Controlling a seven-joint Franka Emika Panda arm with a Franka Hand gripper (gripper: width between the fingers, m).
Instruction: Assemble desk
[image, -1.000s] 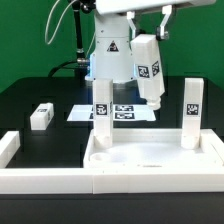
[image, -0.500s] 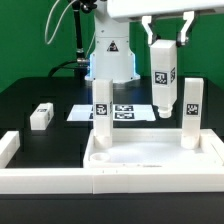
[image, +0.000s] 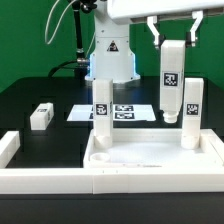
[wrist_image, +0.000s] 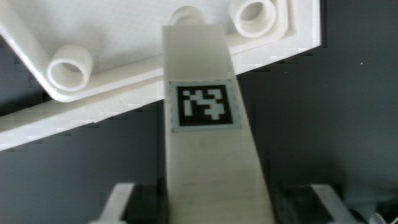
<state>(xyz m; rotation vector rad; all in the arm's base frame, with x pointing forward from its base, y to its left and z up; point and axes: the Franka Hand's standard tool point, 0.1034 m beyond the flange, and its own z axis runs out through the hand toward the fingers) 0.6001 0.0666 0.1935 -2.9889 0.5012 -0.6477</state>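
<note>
The desk panel (image: 150, 158), a white tray with a raised rim, lies at the front. Two white tagged legs stand upright on it, one at the exterior view's left (image: 101, 115) and one at its right (image: 191, 113). My gripper (image: 172, 42) is shut on the top of a third leg (image: 171, 85) and holds it upright in the air, just left of the right leg and above the panel's back edge. In the wrist view this leg (wrist_image: 210, 120) hangs from the gripper (wrist_image: 217, 205) over the panel (wrist_image: 125, 95) and its round holes (wrist_image: 71, 70). A fourth leg (image: 41, 115) lies on the table at the left.
The marker board (image: 128, 111) lies behind the panel in front of the robot base (image: 110, 55). White border wall segments (image: 50, 182) run along the front and the left corner (image: 8, 148). The table is black.
My gripper has carried the held leg toward the exterior view's right and slightly down. The leg has turned from tilted to upright and is now close to the right standing leg.
</note>
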